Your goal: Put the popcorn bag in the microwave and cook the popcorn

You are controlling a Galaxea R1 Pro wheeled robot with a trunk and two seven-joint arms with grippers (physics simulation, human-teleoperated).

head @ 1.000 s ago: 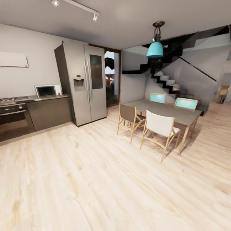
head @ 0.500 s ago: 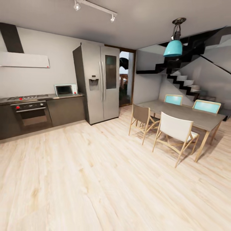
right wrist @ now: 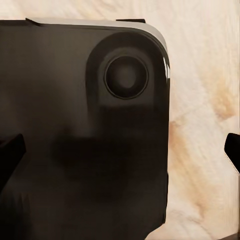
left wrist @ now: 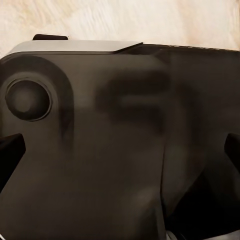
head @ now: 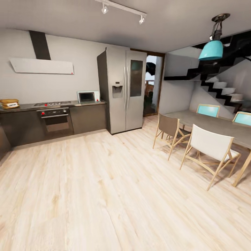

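Note:
The kitchen runs along the far left wall. The pale mint-blue microwave (head: 88,96) stands on the grey countertop (head: 26,107), door shut, just left of the fridge. At the countertop's far left end sits a small tan sack with a white label, the popcorn bag (head: 9,103), too small to read. Both are far across the floor from me. In the left wrist view my left gripper (left wrist: 120,152) is open over the robot's dark body, with dark fingertips (left wrist: 9,155) at the picture's edges. My right gripper (right wrist: 120,150) is open in the same way, nothing held.
A steel hob (head: 52,103) and a dark built-in oven (head: 55,122) lie between bag and microwave, under a white hood (head: 42,66). A tall steel fridge (head: 123,94) stands beside them. A dining table (head: 209,122) with chairs (head: 211,148) is at right. Pale wood floor (head: 104,181) stretches ahead.
The camera has turned left, so the whole scene slid right. The counter's left end with the tan bag has come into view.

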